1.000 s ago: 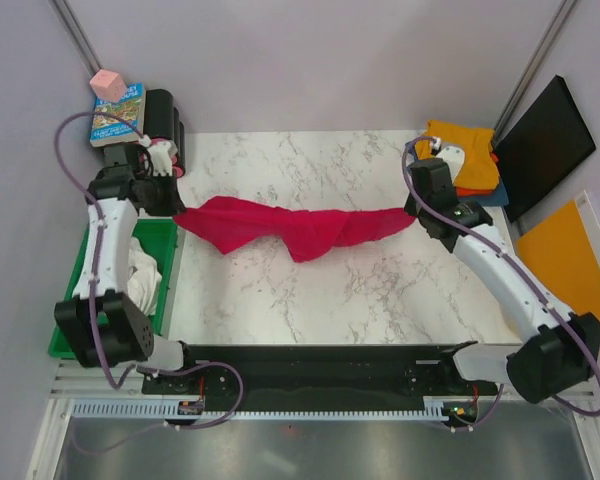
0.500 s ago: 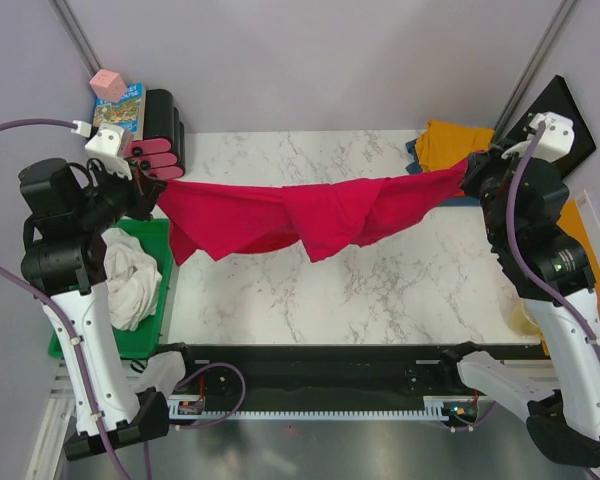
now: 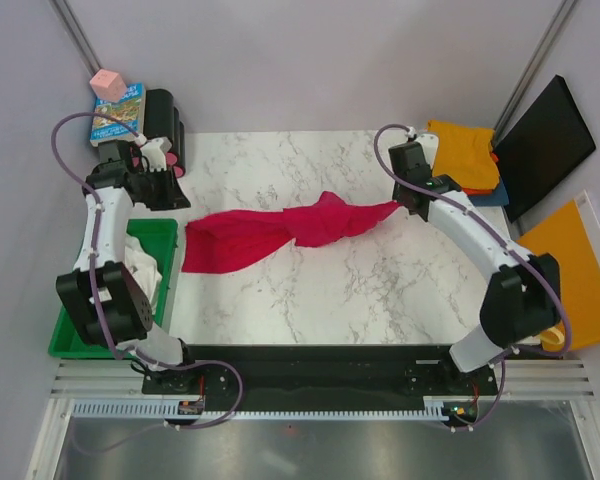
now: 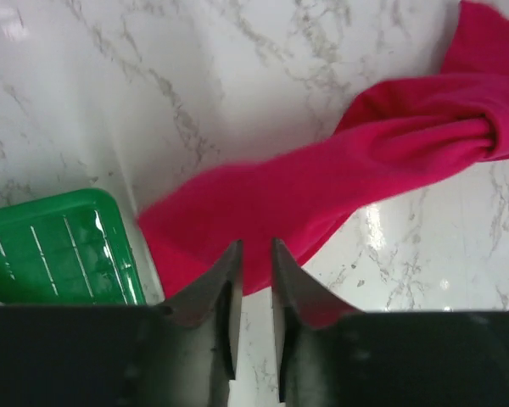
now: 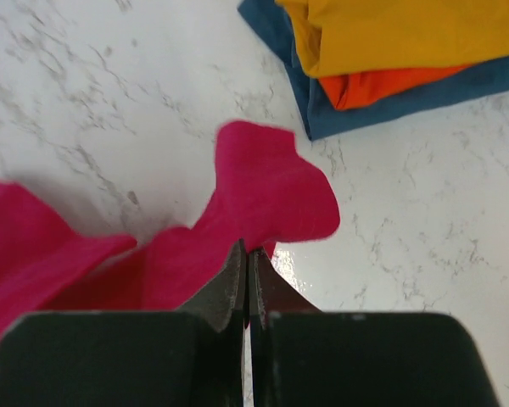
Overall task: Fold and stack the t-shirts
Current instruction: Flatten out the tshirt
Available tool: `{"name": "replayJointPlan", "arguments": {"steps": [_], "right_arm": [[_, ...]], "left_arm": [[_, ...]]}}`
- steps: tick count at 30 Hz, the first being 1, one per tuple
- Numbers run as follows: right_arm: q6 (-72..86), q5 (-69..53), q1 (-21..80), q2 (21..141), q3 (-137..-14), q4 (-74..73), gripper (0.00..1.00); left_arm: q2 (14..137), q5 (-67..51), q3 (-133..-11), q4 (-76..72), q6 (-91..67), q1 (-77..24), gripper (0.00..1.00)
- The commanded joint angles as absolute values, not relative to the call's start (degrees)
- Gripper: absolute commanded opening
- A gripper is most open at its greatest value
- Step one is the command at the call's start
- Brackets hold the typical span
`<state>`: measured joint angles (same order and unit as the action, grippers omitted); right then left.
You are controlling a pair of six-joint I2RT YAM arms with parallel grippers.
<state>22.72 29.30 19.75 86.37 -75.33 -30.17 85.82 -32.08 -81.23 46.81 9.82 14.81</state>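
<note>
**Crimson t-shirt [image 3: 270,232] lies crosswise on the table, right end pinched**

Nearest the arm bases, on the left, a green bin [image 3: 68,345] holds a white t-shirt [image 3: 148,278]. The left arm covers part of that shirt, so its shape is hard to read.

Beyond the bin, the crimson t-shirt stretches over the marble table [image 3: 380,290]. Its long axis runs left to right at a slight angle. The broad left end lies nearer, just beside the bin's far corner, and the narrow right end points toward the far right. It is a rumpled rope of cloth rather than a flat shirt, with a twisted bunch near the middle. Sleeves and collar cannot be told apart in any view.

The left gripper [image 4: 254,246] stands at the broad end with its jaws parted by a narrow slit. Nothing shows between them, and the cloth's edge lies below the tips.

The right gripper [image 5: 247,248] has its jaws pressed together at the tapered right end and appears to pinch the cloth there. A flap stands up just past the tips, its upper edge blurred.

Farther off, at the table's far right corner, sits a folded stack, cut off by the right wrist view's edge. A yellow-orange t-shirt [image 3: 465,150] is on top, an orange t-shirt [image 5: 382,85] under it and a blue t-shirt [image 5: 382,114] at the bottom.

At the far left stand pink-and-black cases [image 3: 165,125] with a book [image 3: 118,110] beside them.
</note>
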Motion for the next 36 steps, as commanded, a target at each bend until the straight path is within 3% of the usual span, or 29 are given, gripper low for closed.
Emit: {"name": "replayJointPlan", "arguments": {"steps": [1, 3, 4, 7, 8, 16, 23, 36], "right_arm": [[22.41, 32.52, 18.63, 94.63, -78.03, -26.98, 0.09], [22.41, 32.34, 18.63, 96.85, -79.45, -27.07, 0.18], [22.5, 31.82, 18.63, 97.99, -80.58, -26.9, 0.35], [21.89, 30.68, 18.81, 98.79, -82.52, -26.81, 0.56], [21.8, 29.54, 18.81, 98.62, -82.79, -26.81, 0.58], [20.83, 25.06, 21.88, 93.34, -76.65, -26.54, 0.64], [22.41, 21.18, 25.83, 93.78, -69.53, -25.49, 0.62], [26.81, 25.3, 33.14, 95.62, -62.49, -23.82, 0.61]], "left_arm": [[91.31, -25.42, -80.07, 38.6, 11.34, 14.15, 0.38], [93.07, -24.79, -79.89, 36.83, 10.64, 14.15, 0.56], [93.34, -24.35, -80.33, 35.7, 10.2, 14.06, 0.61], [94.04, -24.17, -82.26, 35.42, 8.88, 14.15, 0.69], [93.96, -24.43, -82.53, 35.33, 8.35, 14.06, 0.69], [86.05, -26.8, -74.89, 36.12, 11.33, 9.59, 0.69], [84.9, -18.64, -69.08, 37.79, 14.07, -5.34, 0.66], [91.49, -13.55, -68.73, 38.67, 10.46, -9.49, 0.63]]}}
